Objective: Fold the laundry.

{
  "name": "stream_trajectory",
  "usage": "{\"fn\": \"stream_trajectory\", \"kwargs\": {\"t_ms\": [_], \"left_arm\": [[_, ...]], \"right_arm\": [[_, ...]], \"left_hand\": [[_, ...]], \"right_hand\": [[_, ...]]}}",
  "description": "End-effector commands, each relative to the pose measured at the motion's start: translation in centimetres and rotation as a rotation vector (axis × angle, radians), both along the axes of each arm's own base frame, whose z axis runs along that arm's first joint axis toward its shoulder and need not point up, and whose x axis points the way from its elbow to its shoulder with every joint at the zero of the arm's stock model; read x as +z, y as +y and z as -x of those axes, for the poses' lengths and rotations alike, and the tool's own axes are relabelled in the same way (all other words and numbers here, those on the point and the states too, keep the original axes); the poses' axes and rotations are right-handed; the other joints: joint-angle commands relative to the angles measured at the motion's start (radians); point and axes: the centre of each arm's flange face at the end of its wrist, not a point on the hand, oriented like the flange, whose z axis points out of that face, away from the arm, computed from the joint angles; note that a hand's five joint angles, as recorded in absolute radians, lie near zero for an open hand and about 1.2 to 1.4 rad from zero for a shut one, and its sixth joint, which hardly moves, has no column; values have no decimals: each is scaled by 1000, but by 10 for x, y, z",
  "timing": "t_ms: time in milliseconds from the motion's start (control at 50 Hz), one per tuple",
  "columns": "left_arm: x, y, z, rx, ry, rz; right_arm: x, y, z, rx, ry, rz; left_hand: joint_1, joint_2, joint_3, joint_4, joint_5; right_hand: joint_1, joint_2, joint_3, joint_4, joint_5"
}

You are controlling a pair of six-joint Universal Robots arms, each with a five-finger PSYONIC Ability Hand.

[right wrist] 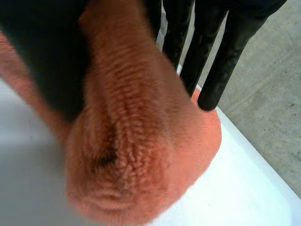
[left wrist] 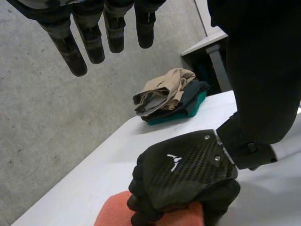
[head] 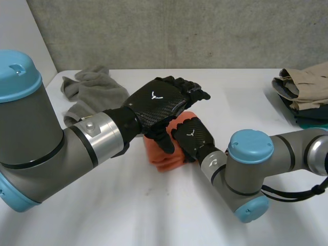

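A folded orange towel point(head: 163, 156) lies in the middle of the white table point(head: 128, 215). My right hand point(head: 193, 136) sits on the towel's right side. In the left wrist view this right hand point(left wrist: 188, 172) has its fingers curled over the orange towel point(left wrist: 115, 214). In the right wrist view the towel point(right wrist: 141, 155) bulges between the thumb and the fingers point(right wrist: 211, 70). My left hand point(head: 156, 102) hovers above the towel and the right hand, its fingers point(left wrist: 89, 42) straight and holding nothing.
A crumpled grey towel point(head: 89, 89) lies at the back left of the table. A stack of folded clothes point(head: 307, 92), beige on top of dark and green, sits at the back right edge point(left wrist: 169, 96). A concrete wall stands behind the table.
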Motion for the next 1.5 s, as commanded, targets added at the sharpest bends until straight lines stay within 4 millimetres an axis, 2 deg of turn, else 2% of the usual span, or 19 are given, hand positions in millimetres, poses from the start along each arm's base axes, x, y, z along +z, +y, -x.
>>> {"fn": "stream_trajectory", "kwargs": {"t_ms": [20,160,240,440,540,560,600,620,680,700,800,900,980,1080,1140,1160,1240,1360,1500], "left_arm": [[-1,1,0,0,-2,-4],[0,-1,-1,6,0,0],[1,-2,-2,9,2,3],[7,-4,-6,23,11,17],[7,-6,-7,29,11,17],[7,-6,-7,29,11,17],[7,-6,-7,29,11,17],[7,-7,-8,31,11,17],[7,-7,-8,32,11,17],[7,-7,-8,32,11,17],[7,-7,-8,32,11,17],[7,-7,-8,31,10,16],[6,-7,-8,31,8,16],[5,-7,-8,31,6,12],[3,-6,-8,29,4,11],[3,-6,-8,29,4,11],[1,-7,-7,30,4,12],[-2,-6,-7,29,-1,4],[-3,-5,-6,26,-1,3]], "right_arm": [[10,-6,-4,-6,-37,14],[27,-22,15,-66,-69,6],[26,-49,52,-159,-30,-19],[60,-98,85,-67,0,185],[111,-128,82,-27,-84,350],[135,-139,84,-34,-131,402],[156,-151,90,-49,-177,438],[178,-165,103,-76,-227,479],[208,-187,127,-114,-282,548],[225,-200,146,-148,-310,591],[243,-234,186,-199,-323,689],[230,-263,237,-265,-288,710],[196,-280,268,-248,-244,707],[125,-293,324,-258,-231,639],[89,-294,343,-290,-238,582],[64,-293,352,-312,-234,534],[19,-286,368,-348,-227,441],[3,-272,379,-333,-190,391],[27,-265,376,-300,-169,418]], "left_hand": [[10,5,-2,3,-14],[10,5,-2,3,-14],[13,8,1,6,-11],[10,5,-2,3,-14],[13,8,1,6,-11],[13,8,1,6,-11],[13,8,1,6,-11],[13,8,1,6,-11],[13,8,1,6,-11],[13,8,1,6,-11],[13,8,1,6,-11],[13,8,1,6,-11],[13,8,1,6,-11],[16,10,4,9,-8],[16,10,4,9,-8],[16,10,4,9,-8],[16,10,4,9,-8],[16,10,4,9,-8],[13,8,1,6,-11]], "right_hand": [[624,463,471,471,539],[624,463,471,471,539],[624,463,471,471,539],[624,463,471,471,539],[624,463,471,471,539],[624,463,471,471,539],[624,463,471,471,539],[624,463,471,471,539],[624,463,471,471,539],[624,463,471,471,539],[624,463,471,471,539],[624,463,471,471,539],[624,463,471,471,539],[624,463,471,471,539],[624,463,471,471,539],[624,463,471,471,539],[624,463,471,471,539],[624,463,471,471,539],[624,463,471,471,539]]}}
